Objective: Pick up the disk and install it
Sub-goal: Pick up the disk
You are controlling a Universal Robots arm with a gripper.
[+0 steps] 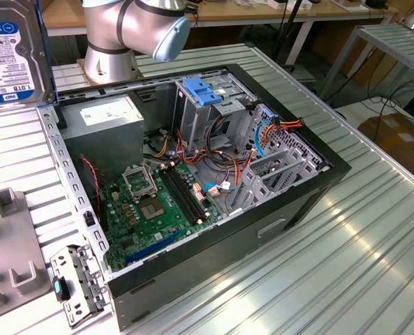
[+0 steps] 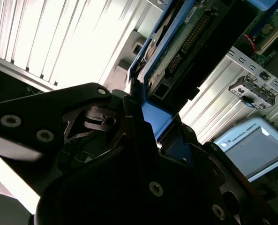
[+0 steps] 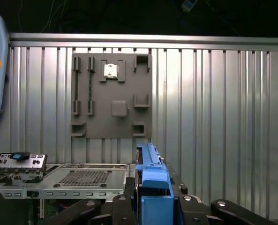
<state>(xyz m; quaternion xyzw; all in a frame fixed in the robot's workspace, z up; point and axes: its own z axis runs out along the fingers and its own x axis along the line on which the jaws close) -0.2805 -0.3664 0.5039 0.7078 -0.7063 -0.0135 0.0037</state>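
Gripper [image 3: 154, 199] clamped on disk [image 1: 8, 56], at upper left of exterior view, right beside open case [image 1: 311, 192]. Risk: narrow grip on the rail slips, so the disk tilts and jams at the drive bay [image 1: 210, 105].

Disk [image 1: 8, 56] half beyond exterior view's edge

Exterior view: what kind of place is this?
Likely a robotics lab bench for PC assembly: an open computer case on a ribbed metal table, a robot arm based on it, workbenches with cables behind. In the second wrist view the jaws clamp the disk.
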